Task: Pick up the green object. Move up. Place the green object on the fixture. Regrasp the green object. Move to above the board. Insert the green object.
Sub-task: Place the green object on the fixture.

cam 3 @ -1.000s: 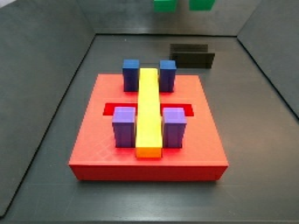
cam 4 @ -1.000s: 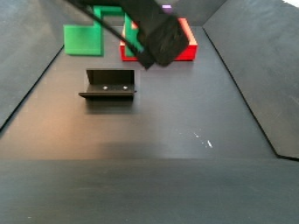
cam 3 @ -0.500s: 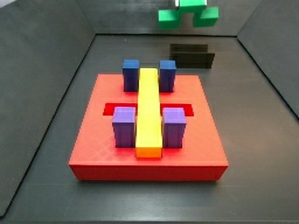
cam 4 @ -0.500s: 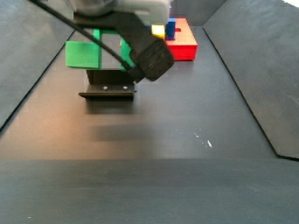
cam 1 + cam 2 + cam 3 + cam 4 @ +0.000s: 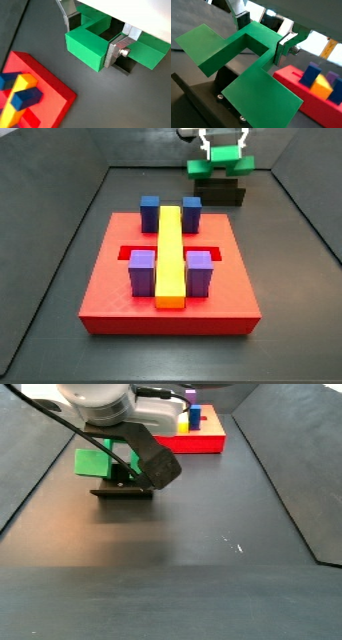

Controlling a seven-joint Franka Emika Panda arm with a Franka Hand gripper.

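The green object [image 5: 85, 46] is a bright green blocky piece, and my gripper [image 5: 92, 35] is shut on its raised middle. In both wrist views a silver finger [image 5: 283, 48] presses each side of it. In a side view the gripper [image 5: 223, 150] holds the green object [image 5: 205, 168] at the far end of the floor, just over the dark fixture [image 5: 221, 194]. Whether the two touch I cannot tell. Another side view shows the green object [image 5: 92, 464] over the fixture [image 5: 123, 490], with the arm covering the fingers. The fixture [image 5: 201, 92] lies right under the piece.
The red board [image 5: 120, 298] fills the middle of the floor, bearing a long yellow bar [image 5: 170, 253], blue blocks [image 5: 150, 208] and purple blocks [image 5: 142, 273]. Dark sloping walls close in both sides. The board [image 5: 203, 444] sits beyond the fixture.
The gripper has come down with the green object, from high above the floor to just over the fixture. The board and its blocks have not moved.
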